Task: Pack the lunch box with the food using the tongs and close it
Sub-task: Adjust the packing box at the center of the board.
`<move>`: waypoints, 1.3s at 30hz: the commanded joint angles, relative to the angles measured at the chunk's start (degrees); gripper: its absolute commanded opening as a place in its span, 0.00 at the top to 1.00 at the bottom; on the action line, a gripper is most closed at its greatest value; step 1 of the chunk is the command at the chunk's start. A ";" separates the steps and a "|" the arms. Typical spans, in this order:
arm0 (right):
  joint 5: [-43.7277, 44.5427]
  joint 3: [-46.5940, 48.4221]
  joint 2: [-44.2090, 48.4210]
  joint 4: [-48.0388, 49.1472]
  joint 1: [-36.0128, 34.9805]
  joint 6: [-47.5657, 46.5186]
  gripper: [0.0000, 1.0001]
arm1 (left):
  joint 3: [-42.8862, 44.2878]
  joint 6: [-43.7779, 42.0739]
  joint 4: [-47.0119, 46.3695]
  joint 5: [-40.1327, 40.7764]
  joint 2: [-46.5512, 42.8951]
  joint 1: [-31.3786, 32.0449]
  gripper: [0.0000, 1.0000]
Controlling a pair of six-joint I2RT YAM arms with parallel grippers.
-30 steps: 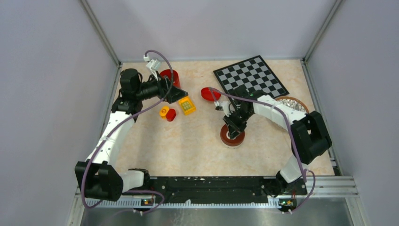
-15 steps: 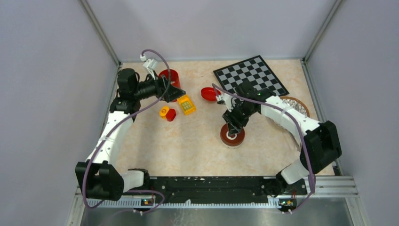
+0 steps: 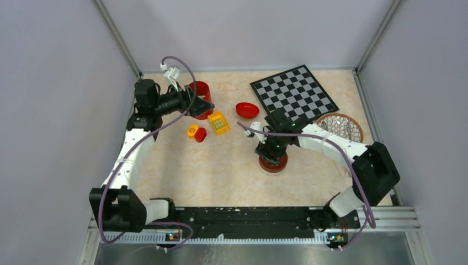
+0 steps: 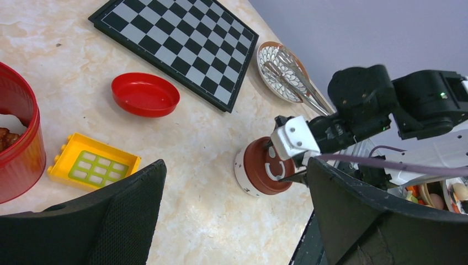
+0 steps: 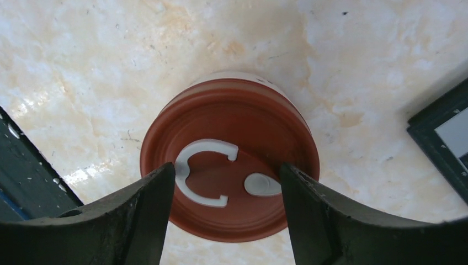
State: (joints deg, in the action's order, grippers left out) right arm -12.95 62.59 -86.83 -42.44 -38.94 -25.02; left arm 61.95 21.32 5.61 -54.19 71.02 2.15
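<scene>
The lunch box (image 3: 272, 162) stands mid-table, a round pot with a pale wall and a reddish-brown lid (image 5: 229, 157) on it; the lid carries a white C-shaped handle. My right gripper (image 5: 226, 168) hovers just over that lid, open, one finger on each side of the handle. The tongs (image 4: 295, 77) lie on the patterned plate (image 3: 340, 115) at the right. Orange-brown food (image 4: 6, 138) shows inside a red cup (image 3: 200, 91) at the far left. My left gripper (image 4: 234, 163) is wide open and holds nothing, next to that cup.
A chessboard (image 3: 293, 91) lies at the back right, with a red bowl (image 3: 246, 110) beside it. A yellow block (image 3: 218, 122) and small orange and red toy blocks (image 3: 196, 132) sit near the left gripper. Walls enclose the table on three sides.
My right gripper has opened over the lid, where it was shut a second ago, and its arm has swung nearer. The left gripper has drawn back slightly toward the red cup.
</scene>
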 commanded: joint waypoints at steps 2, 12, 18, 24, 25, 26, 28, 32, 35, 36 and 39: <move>6.27 -4.96 -1.69 3.21 -1.56 -2.31 0.32 | 1.77 0.12 -1.46 -0.47 -0.31 -0.74 0.01; 6.67 -10.26 -2.96 2.54 -1.37 -2.60 0.41 | 1.60 0.20 -1.55 -0.28 0.01 -0.83 0.01; 7.79 -11.35 -1.56 1.00 3.05 -5.07 0.42 | 2.81 -1.98 0.77 0.90 0.53 -0.90 0.01; 7.63 -10.43 1.55 -1.86 4.58 -7.26 0.42 | 3.49 -2.55 0.97 1.21 2.03 -0.90 0.01; 6.78 -9.60 1.76 -2.32 4.57 -7.21 0.42 | 3.57 -2.44 0.84 1.12 2.28 -0.92 0.01; 5.82 -8.46 1.94 -2.80 4.62 -7.17 0.41 | 3.68 -2.38 0.81 1.05 2.54 -0.90 0.01; 4.24 -5.87 2.54 -3.21 4.57 -6.76 0.41 | 3.98 -2.53 1.12 1.11 2.85 -0.88 0.01; -0.10 0.85 3.75 -2.30 4.60 -5.87 0.40 | 4.73 -3.53 2.12 1.65 2.85 -0.92 0.01; -1.11 6.87 2.35 0.79 4.57 -4.81 0.40 | 4.75 -3.57 2.14 2.42 2.90 -0.92 0.01; -0.72 8.50 1.49 2.17 4.57 -4.70 0.40 | 4.75 -3.75 2.44 2.82 3.04 -0.96 0.01; 1.63 11.12 -1.10 7.93 4.55 -5.40 0.43 | 5.78 -4.99 4.41 5.33 3.55 -1.68 0.01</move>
State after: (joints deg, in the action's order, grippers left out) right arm -12.45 68.42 -85.41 -42.30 -34.79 -29.98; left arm 64.73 18.37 8.58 -51.79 74.17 1.48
